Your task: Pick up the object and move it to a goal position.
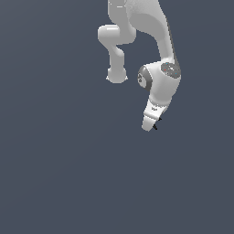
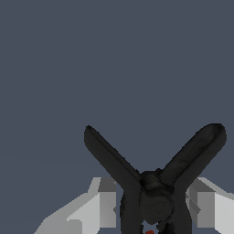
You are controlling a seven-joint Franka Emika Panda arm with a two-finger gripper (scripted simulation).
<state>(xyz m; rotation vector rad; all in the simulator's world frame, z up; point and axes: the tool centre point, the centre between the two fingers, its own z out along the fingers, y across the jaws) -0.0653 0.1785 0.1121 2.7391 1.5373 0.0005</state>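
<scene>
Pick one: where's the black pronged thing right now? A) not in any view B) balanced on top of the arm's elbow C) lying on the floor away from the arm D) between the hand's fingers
D: the wrist view shows the black pronged thing sitting between the hand's grey fingers, and the exterior view shows dark prongs at the arm's tip.

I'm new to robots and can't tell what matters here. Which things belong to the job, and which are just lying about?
Part of the job:
- small black spindly object with thin prongs and a red spot, sitting between the tool's fingers
- white two-fingered tool on the arm's end, closed on that object

Just lying about:
- nothing else shows; only the plain dark grey-blue background
</scene>
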